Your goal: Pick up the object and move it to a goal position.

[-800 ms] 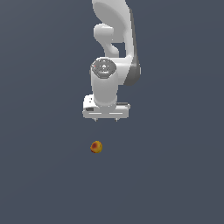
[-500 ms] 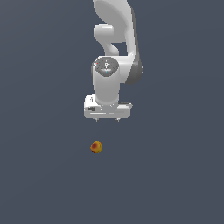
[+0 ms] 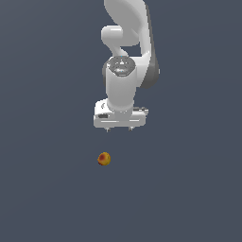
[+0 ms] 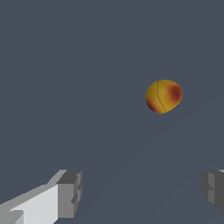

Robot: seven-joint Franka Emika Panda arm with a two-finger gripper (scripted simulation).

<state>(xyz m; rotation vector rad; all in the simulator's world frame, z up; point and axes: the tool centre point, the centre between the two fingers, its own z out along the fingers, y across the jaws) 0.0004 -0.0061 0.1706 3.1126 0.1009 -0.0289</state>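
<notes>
The object is a small round ball (image 3: 104, 159), mottled yellow-orange with red patches, lying on the dark grey floor. It also shows in the wrist view (image 4: 163, 96). My white gripper (image 3: 119, 129) hangs above the ball and a little toward the exterior view's right, well apart from it. Its fingers are spread wide and hold nothing; in the wrist view one grey fingertip (image 4: 70, 193) and the other (image 4: 213, 188) stand far apart, with my gripper's gap (image 4: 141, 192) off to one side of the ball.
The white arm (image 3: 126, 56) rises behind the gripper. The plain dark grey floor (image 3: 56, 198) fills the rest of both views.
The gripper has moved a little toward the exterior view's right. The ball has not moved.
</notes>
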